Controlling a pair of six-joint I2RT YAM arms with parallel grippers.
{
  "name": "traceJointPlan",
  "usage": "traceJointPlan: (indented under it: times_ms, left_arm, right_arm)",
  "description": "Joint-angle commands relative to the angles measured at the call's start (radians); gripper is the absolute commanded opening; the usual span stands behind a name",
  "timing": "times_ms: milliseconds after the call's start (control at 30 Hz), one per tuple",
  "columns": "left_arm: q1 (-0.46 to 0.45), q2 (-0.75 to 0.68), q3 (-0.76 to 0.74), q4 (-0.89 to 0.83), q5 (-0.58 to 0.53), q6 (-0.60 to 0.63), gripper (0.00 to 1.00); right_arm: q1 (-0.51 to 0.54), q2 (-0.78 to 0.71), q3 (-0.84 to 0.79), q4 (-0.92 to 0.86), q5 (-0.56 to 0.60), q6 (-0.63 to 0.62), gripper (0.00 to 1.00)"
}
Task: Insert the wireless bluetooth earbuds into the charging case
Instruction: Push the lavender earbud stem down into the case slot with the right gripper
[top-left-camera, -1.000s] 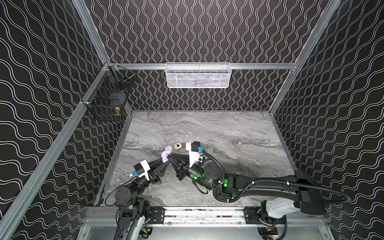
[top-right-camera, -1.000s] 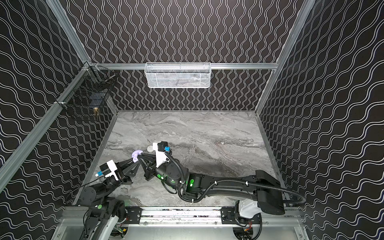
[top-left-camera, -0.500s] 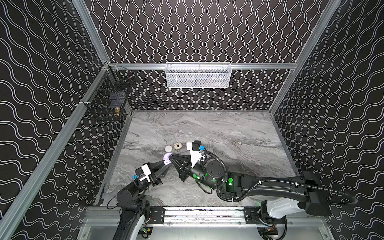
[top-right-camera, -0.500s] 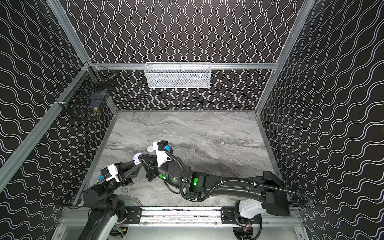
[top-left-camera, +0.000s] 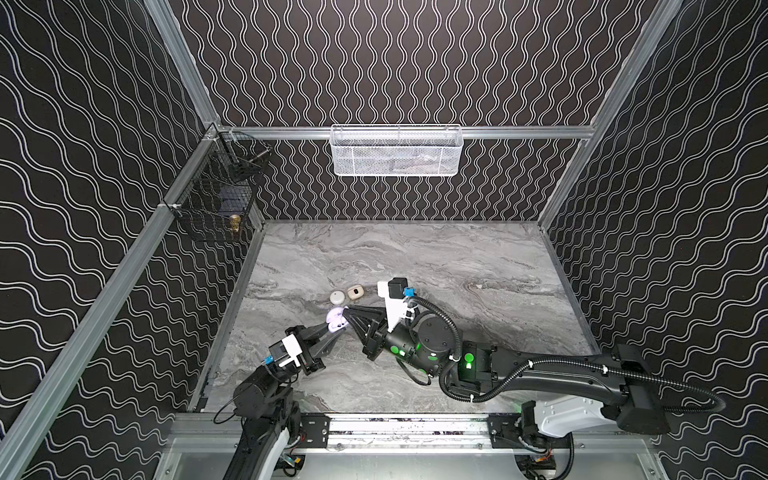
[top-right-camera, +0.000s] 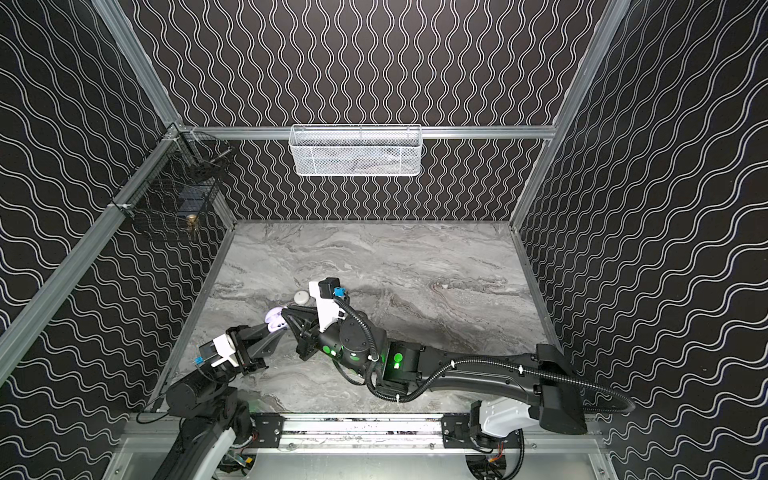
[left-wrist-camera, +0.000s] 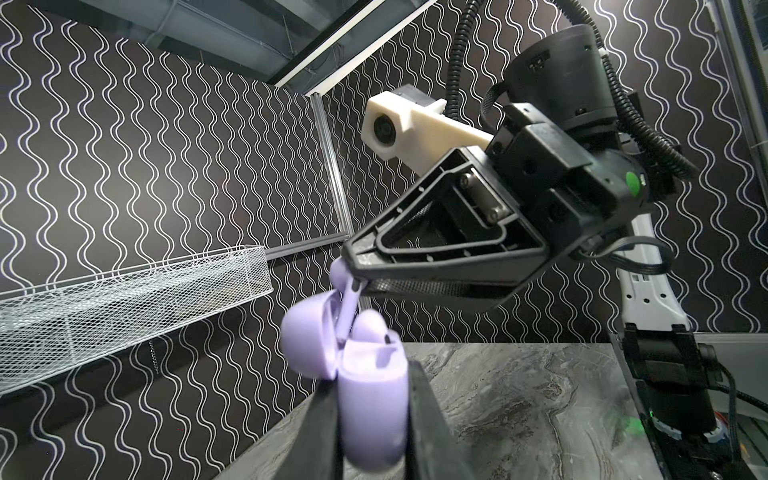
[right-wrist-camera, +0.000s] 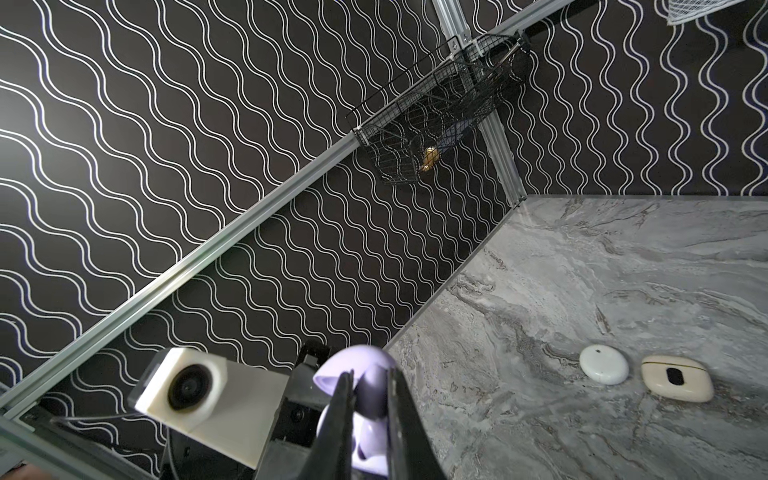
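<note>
My left gripper (left-wrist-camera: 370, 384) is shut on a lavender charging case (left-wrist-camera: 372, 415), held above the table with its lid (left-wrist-camera: 307, 336) hinged open. One lavender earbud (left-wrist-camera: 368, 328) sits in the case. My right gripper (left-wrist-camera: 353, 279) is shut on another lavender earbud (left-wrist-camera: 348, 309), whose stem points down into the open case. In the right wrist view the right gripper (right-wrist-camera: 369, 376) pinches that earbud (right-wrist-camera: 374, 392) just over the case (right-wrist-camera: 370, 449). In both top views the case (top-left-camera: 336, 319) (top-right-camera: 275, 320) is at front left, between the left gripper (top-left-camera: 330, 329) and the right gripper (top-left-camera: 347, 308).
A white round case (top-left-camera: 337, 296) and a beige case (top-left-camera: 355, 291) lie shut on the marble table (top-left-camera: 457, 257) just behind the grippers. A white mesh basket (top-left-camera: 395, 151) hangs on the back wall. A black wire basket (top-left-camera: 216, 195) hangs at the left corner.
The case and the left gripper's tips have shifted slightly toward the front. The right arm's elbow has swung to the right. Both grips are unchanged.
</note>
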Motion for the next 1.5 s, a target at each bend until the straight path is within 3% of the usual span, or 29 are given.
traceJointPlan:
  times_ms: [0, 700, 1467]
  left_arm:
    - [0.001, 0.016, 0.011, 0.023, -0.008, 0.028, 0.00]
    - [0.000, -0.017, 0.024, -0.048, -0.008, 0.048, 0.00]
    - [0.000, -0.022, 0.027, -0.059, -0.007, 0.054, 0.00]
  right_arm:
    - [0.012, -0.010, 0.014, -0.028, -0.027, -0.018, 0.01]
    - [0.041, -0.003, 0.066, -0.137, 0.085, -0.065, 0.01]
    - [0.042, 0.002, 0.085, -0.198, 0.067, -0.056, 0.01]
